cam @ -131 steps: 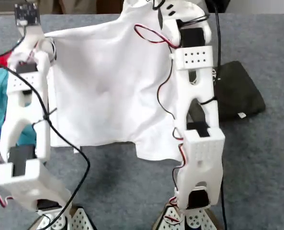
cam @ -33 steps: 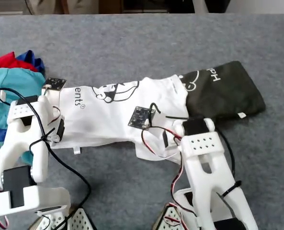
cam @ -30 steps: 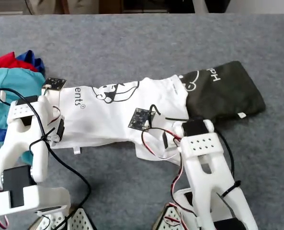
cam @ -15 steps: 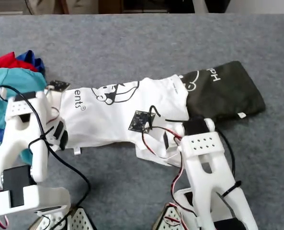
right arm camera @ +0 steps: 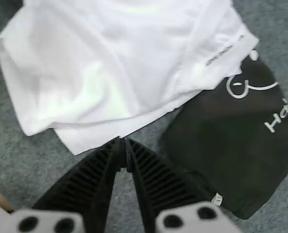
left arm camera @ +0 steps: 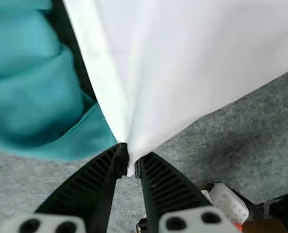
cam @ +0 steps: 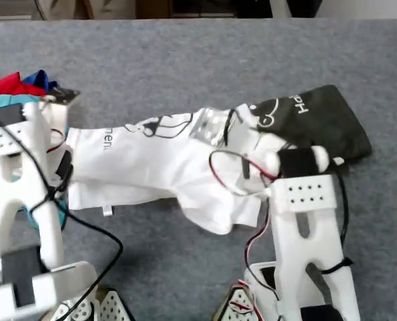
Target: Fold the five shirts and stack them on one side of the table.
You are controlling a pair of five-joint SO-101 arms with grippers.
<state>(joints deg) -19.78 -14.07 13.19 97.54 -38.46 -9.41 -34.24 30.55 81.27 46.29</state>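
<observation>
Left gripper (left arm camera: 128,162) pinching edge of white printed shirt (cam: 158,160); right gripper (right arm camera: 120,145) closed above its hem, beside folded black shirt (cam: 325,127).

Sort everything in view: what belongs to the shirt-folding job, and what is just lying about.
Job: white shirt, black shirt, teal shirt, red shirt, blue shirt, left gripper pinching the white shirt.
Just there: grey table.

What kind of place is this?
Probably a robotics lab or workshop bench: a left arm and right arm with loose wiring, a grey felt-covered table, and shirts laid out, like the white shirt.
</observation>
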